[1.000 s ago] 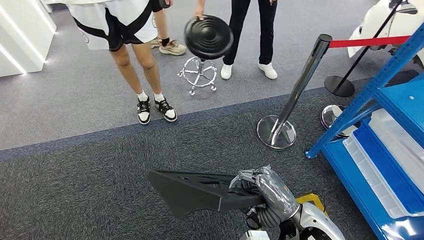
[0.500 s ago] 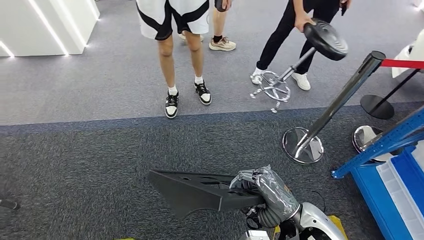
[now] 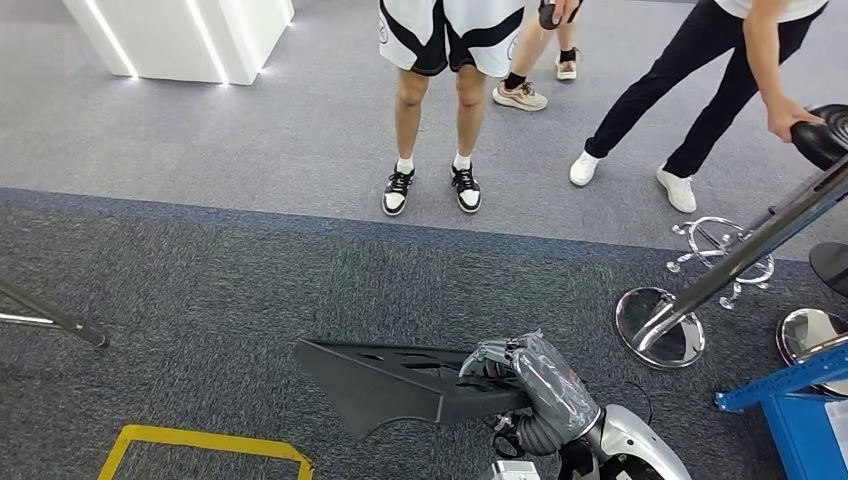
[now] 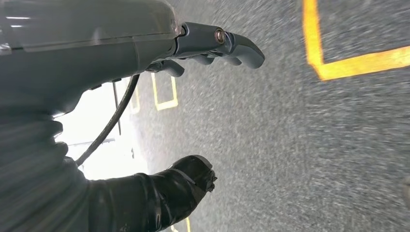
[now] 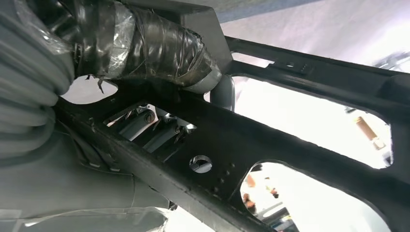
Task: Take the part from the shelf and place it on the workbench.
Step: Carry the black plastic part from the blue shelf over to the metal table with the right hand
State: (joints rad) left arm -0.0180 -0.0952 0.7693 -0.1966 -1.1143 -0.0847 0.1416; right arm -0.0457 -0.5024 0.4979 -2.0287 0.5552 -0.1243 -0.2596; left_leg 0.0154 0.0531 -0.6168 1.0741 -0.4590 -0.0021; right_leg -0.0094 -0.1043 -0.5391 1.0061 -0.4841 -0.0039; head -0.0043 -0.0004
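The right robot hand [image 3: 525, 375], wrapped in clear film and tape, is clamped on the near end of the part [image 3: 395, 383], a flat black panel with cut-out openings, and carries it roughly level above the dark grey carpet [image 3: 200, 300], its pointed end aimed to the robot's left. In the right wrist view the taped thumb [image 5: 159, 46] lies across one face of the part [image 5: 300, 140] and the silver fingers [image 5: 145, 123] are seen through a slot on the other face, so the grasp is confirmed from both sides. The left robot hand [image 4: 193, 111] hangs over the carpet with nothing in it, its thumb [image 4: 188, 176] and fingers [image 4: 227, 46] set apart. A yellow floor marking [image 3: 200, 447] lies on the carpet just below and left of the part. Further left, a thin dark pole [image 3: 50, 315] slants down to the floor. To the right stand a chrome barrier post [image 3: 720, 270] on a round base and the corner of a blue shelf [image 3: 790, 400]. Beyond the carpet edge, on the lighter grey floor [image 3: 250, 140], a person in black-and-white shorts and trainers [image 3: 432, 100] faces the robot. Further right, a person in dark trousers [image 3: 690, 90] bends with a hand on a black stool [image 3: 822, 140]. A white lit block [image 3: 185, 35] sits at the far left.
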